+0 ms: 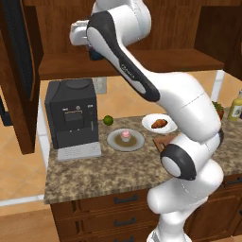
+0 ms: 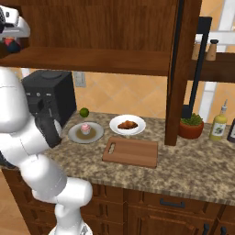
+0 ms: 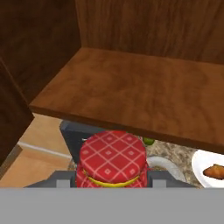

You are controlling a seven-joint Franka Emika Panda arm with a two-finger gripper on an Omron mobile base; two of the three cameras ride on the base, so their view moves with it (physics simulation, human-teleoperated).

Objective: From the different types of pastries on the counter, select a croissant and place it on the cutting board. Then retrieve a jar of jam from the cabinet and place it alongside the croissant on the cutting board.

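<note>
A: Hand view had the jar of jam [image 3: 112,158] at the bottom centre of the frame, its red checked lid sitting right between the two grey finger tips. So the end effector [image 3: 112,186] was grasping the jar, I would say.

B: Agreed, the tips flanked it closely on both sides. And where was it in the room?

A: Out in front of the cabinet [image 3: 144,39] shelf, just off the shelf's front edge, up at the top left of the right base view, where the end effector [image 2: 10,43] sat.

B: What did the next move turn on?

A: The cutting board [image 2: 131,152] lay below the jar and off to the right in that view, on the worktop [image 2: 183,172], well apart from the hand. My judgement: the arm needed to carry the jar down and rightward.

B: And the croissant [image 2: 127,124]?

A: On the white plate [image 2: 137,130], just behind the board, not on it. That step looked undone. The cupcake [image 2: 85,128] sat on the grey plate [image 2: 75,135] further left.
</note>
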